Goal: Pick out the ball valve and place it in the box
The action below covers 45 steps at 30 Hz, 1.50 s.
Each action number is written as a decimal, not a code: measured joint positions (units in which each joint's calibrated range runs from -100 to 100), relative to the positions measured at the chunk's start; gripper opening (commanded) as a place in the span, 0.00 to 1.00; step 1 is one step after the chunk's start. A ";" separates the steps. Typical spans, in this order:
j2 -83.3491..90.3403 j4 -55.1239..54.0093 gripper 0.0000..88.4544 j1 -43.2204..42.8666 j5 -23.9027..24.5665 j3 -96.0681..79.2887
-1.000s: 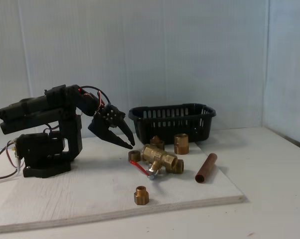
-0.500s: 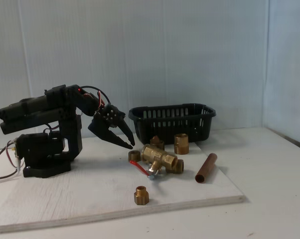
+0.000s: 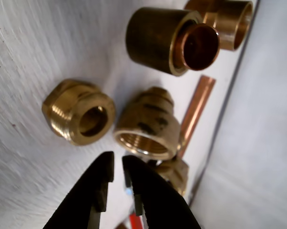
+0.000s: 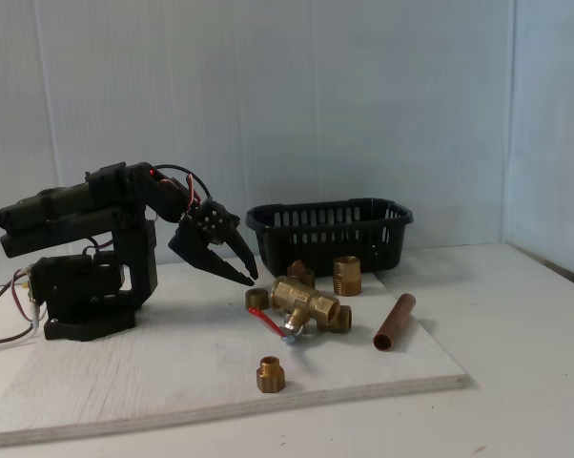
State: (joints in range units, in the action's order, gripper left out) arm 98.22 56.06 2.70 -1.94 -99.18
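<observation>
Hovering gripper (image 4: pixel 248 278), jaws nearly closed and empty, just left of the ball valve (image 4: pixel 304 303); box (image 4: pixel 330 234) behind it, on the board.

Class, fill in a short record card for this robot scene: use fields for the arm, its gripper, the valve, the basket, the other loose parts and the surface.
arm: black, folded low at the left of the fixed view
gripper: fingers nearly together, holding nothing, above the board left of the valve
ball valve: brass, red lever, lying on the board
box: black slotted basket behind the parts; contents cannot be told
other parts: copper pipe piece; small brass fitting near the front edge; more brass fittings by the valve
surface: white board
</observation>
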 measured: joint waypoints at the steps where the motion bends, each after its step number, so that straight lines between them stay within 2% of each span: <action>1: 0.00 0.00 0.01 0.00 0.00 0.00; 6: 0.00 0.00 0.01 -0.07 0.05 0.00; 10: 0.00 1.12 0.01 -3.56 1.65 0.00; 17: 0.08 13.84 0.01 -5.19 2.58 0.00; 31: 0.68 14.45 0.01 -10.45 2.53 0.00; 34: 0.08 9.89 0.01 -10.52 2.53 0.00; 45: 0.08 -22.27 0.01 -6.52 2.48 0.00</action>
State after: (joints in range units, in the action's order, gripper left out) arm 98.31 33.79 -3.82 0.54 -99.18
